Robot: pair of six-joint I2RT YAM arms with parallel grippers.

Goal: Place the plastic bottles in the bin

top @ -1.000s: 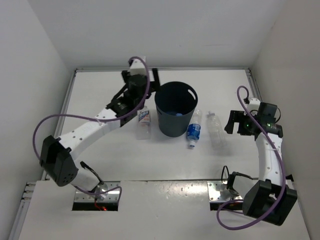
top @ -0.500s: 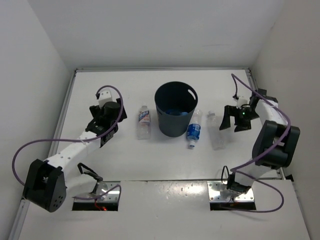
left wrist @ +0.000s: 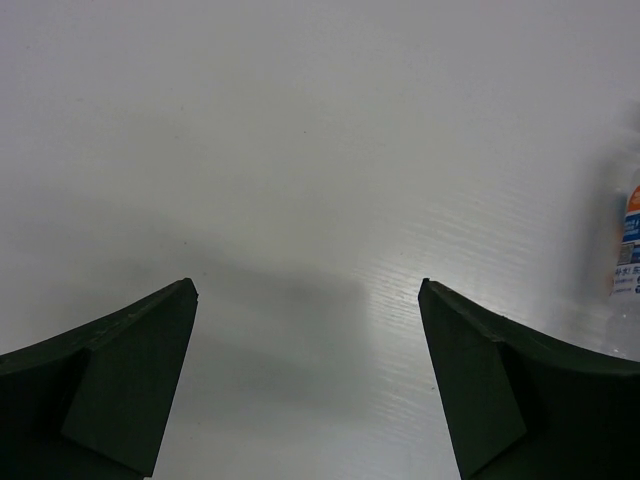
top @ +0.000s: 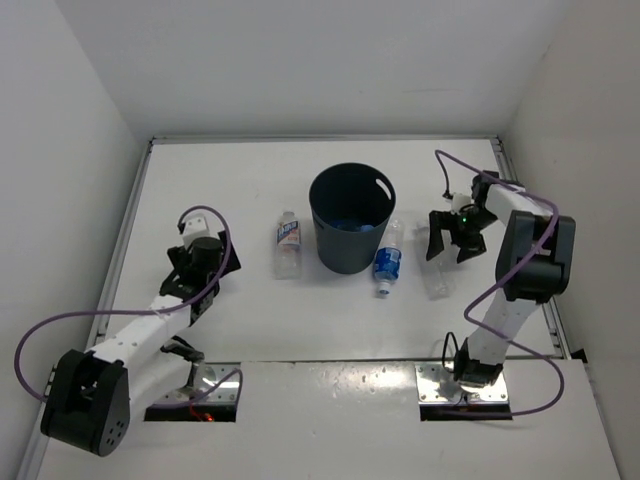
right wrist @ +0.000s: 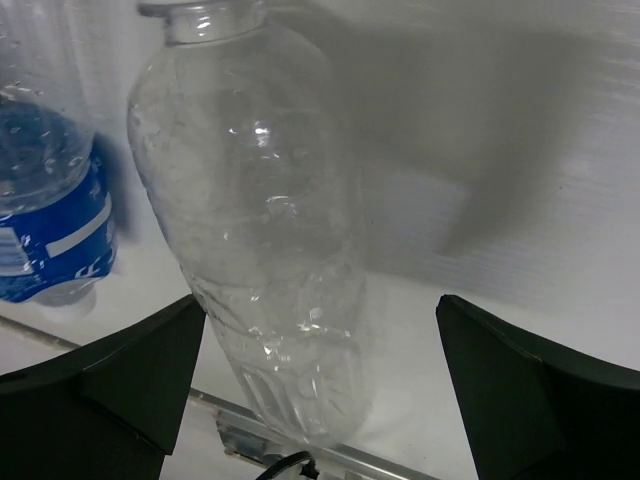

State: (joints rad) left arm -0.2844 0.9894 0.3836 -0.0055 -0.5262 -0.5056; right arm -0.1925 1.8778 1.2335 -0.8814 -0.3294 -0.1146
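Observation:
The dark bin (top: 372, 252) stands at the table's middle, with something blue inside. A white-blue labelled bottle (top: 288, 243) lies left of it and shows at the right edge of the left wrist view (left wrist: 629, 255). A blue-labelled bottle (top: 388, 259) lies right of the bin. An unlabelled clear bottle (top: 436, 275) lies further right. My right gripper (top: 448, 247) is open just above its middle. In the right wrist view the clear bottle (right wrist: 262, 230) lies between the open fingers, nearer the left one, with the blue-labelled bottle (right wrist: 48, 205) beside it. My left gripper (top: 204, 270) is open and empty over bare table.
White walls enclose the table on three sides. A metal strip (top: 330, 362) runs along the near edge by the arm bases. Purple cables loop off both arms.
My left arm has pulled back from beside the bin to the near left. My right gripper has moved slightly left to over the unlabelled bottle.

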